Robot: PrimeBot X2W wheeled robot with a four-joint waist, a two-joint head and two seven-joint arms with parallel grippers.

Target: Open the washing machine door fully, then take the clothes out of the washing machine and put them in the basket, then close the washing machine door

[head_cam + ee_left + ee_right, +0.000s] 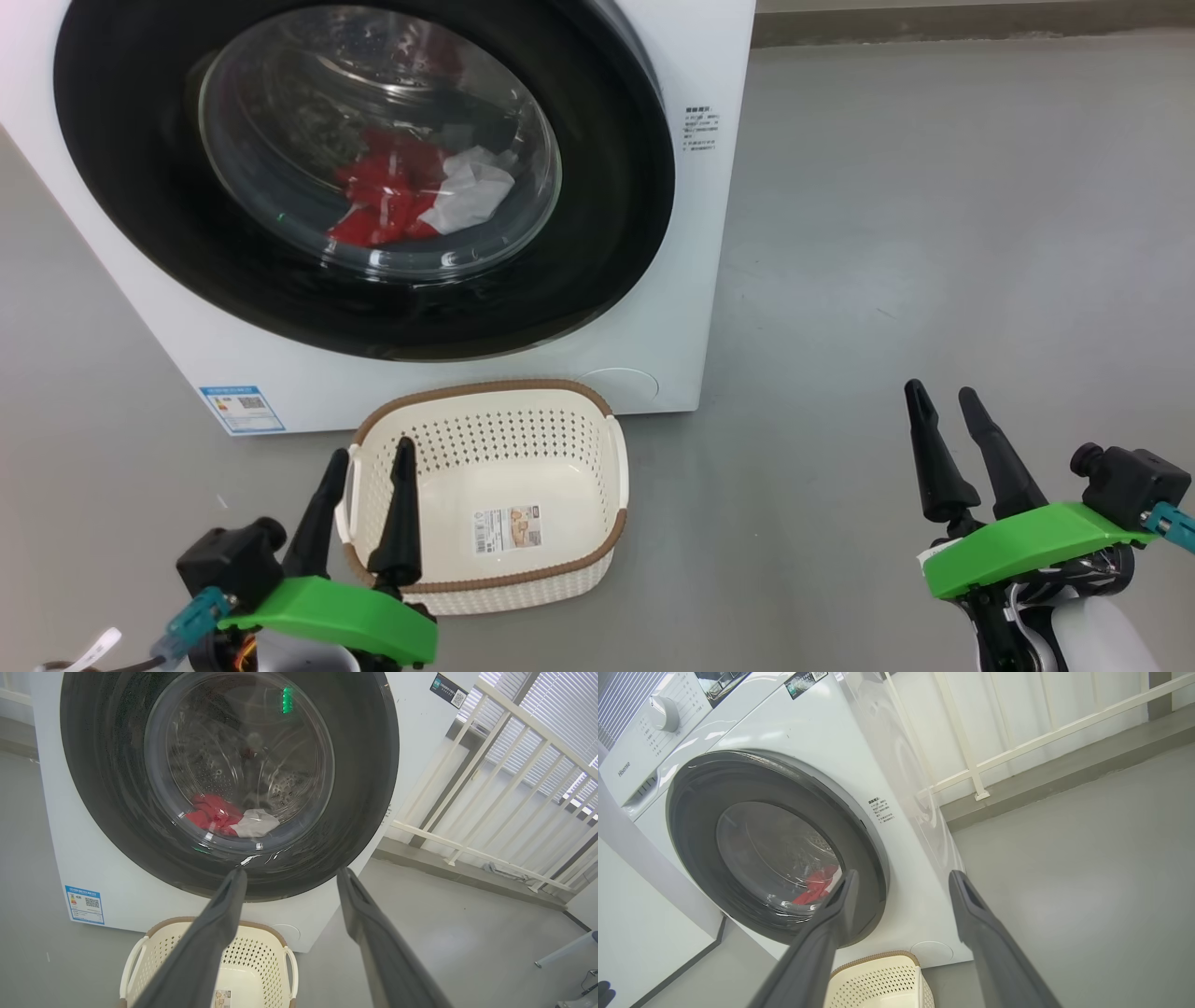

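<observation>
Door (611, 187) shut, glossy blk, red/white clothes (392, 191) inside; L claw (371, 450), R claw (941, 389) spread

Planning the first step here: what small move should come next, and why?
Probably raise the open right pincer toward the rim of the washing machine door: it is shut, the clothes lie behind its glass, the basket holds no clothes, and the left pincer is open too, holding nothing.

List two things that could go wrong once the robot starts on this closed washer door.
1. The washing machine door is glossy and rounded; a grip may slip off its edge.
2. The basket stands close under the door, near the left gripper; a reaching arm might shove it aside, so the clothes could miss it.
</observation>
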